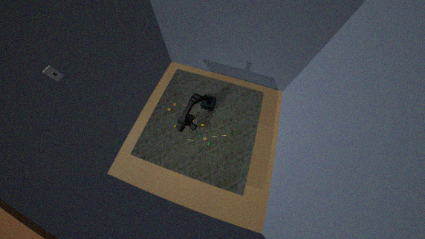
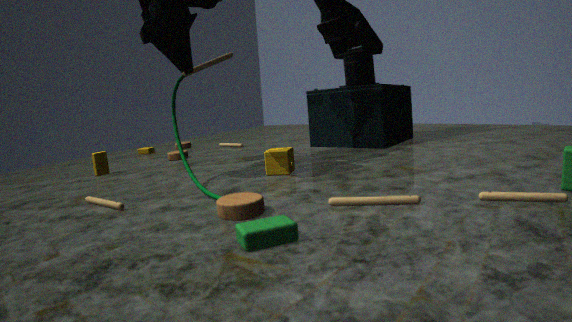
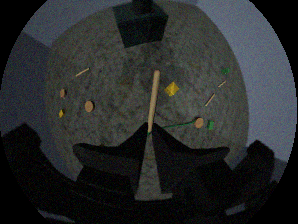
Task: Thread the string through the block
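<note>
One gripper (image 2: 187, 73) (image 3: 149, 125), closed on the string's stick (image 2: 212, 62) (image 3: 154, 97) — raised above the table (image 2: 350, 270) (image 3: 115, 90); green string (image 2: 175, 117) (image 3: 180, 124) — curving down to the round button (image 2: 240, 206) (image 3: 199, 122), beside a green brick (image 2: 266, 233) (image 3: 211, 125).
</note>
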Robot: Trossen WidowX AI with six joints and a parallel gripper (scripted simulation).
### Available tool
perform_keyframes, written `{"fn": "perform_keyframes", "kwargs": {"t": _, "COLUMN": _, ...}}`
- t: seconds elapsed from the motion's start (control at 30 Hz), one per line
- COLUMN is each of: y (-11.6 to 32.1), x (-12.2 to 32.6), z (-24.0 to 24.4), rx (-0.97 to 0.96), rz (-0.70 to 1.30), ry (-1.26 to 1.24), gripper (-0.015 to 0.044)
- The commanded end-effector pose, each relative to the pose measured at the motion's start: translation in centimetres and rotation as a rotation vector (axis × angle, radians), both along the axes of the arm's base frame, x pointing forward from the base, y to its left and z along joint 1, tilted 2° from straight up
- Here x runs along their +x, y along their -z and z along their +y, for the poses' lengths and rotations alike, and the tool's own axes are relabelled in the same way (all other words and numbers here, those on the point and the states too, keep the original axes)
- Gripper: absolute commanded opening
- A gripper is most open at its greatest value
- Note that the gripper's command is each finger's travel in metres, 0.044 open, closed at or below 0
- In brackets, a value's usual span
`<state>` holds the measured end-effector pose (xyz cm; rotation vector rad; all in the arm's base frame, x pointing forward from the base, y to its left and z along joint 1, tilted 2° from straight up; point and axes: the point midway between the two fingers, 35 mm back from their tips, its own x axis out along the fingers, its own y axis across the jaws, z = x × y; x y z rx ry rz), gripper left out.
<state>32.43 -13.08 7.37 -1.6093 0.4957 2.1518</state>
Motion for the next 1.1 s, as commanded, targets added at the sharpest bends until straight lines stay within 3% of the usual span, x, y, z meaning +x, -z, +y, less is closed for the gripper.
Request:
{"fn": "perform_keyframes", "kwargs": {"t": 0.0, "y": 0.0, "x": 0.0, "z": 0.0, "rx": 0.015, "rz": -0.003, "ry": -0.037, "gripper": 0.0000}}
{"fn": "perform_keyframes", "kwargs": {"t": 0.4, "y": -0.1, "x": 1.3, "z": -0.9, "rx": 0.017, "rz": -0.021, "ry": 0.312, "gripper": 0.0000}}
{"fn": "perform_keyframes", "kwargs": {"t": 0.73, "y": -0.1, "x": 1.5, "z": -1.1, "rx": 0.018, "rz": -0.023, "ry": 0.361, "gripper": 0.0000}}
{"fn": "perform_keyframes", "kwargs": {"t": 1.07, "y": -0.2, "x": 2.8, "z": -1.9, "rx": 0.022, "rz": -0.039, "ry": 0.703, "gripper": 0.0000}}
